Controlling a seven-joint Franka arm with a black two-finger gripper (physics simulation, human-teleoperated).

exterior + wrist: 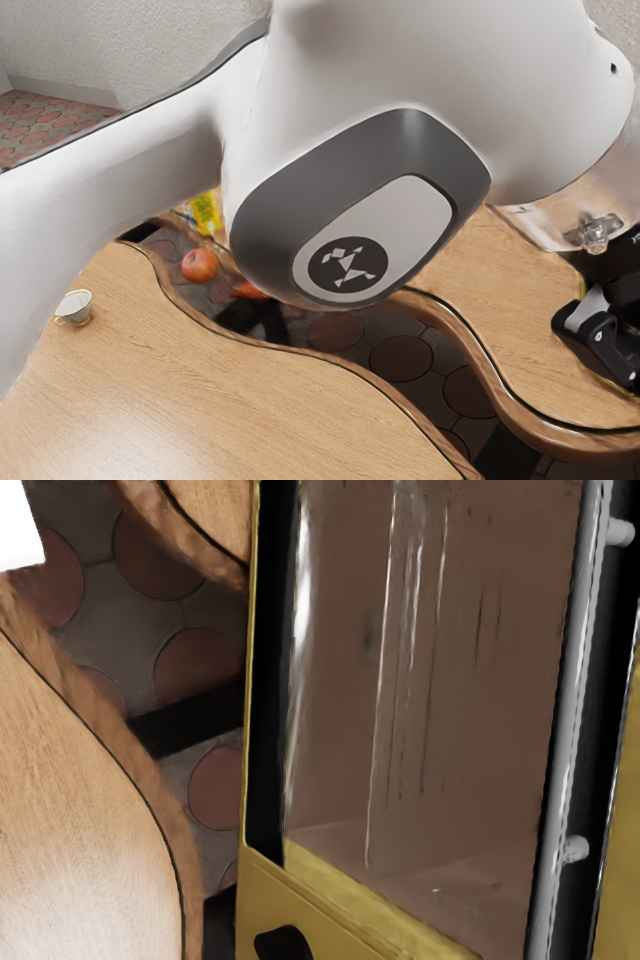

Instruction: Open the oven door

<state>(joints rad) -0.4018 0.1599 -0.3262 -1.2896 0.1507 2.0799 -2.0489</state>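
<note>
At the exterior view's right edge is my black gripper [603, 343], partly cut off, over the wooden table; how its fingers stand cannot be made out. The wrist view has the yellow oven [300, 905] below my hand, with a dark control knob [283, 944] on its front. Its glass door [470, 680] looks brown and streaked, and a long silver handle bar [570, 705] on two mounts runs along one side of the glass. Whether the door is fully shut cannot be told. No contact between gripper and handle can be seen.
The arm [390, 220] covers much of the exterior view. A small white cup [74, 307] stands on the wavy-edged wooden table [200, 400]. Beyond the edge are an orange fruit [200, 265] and a yellow packet [205, 213]. A patterned floor [400, 357] lies between the wooden tops.
</note>
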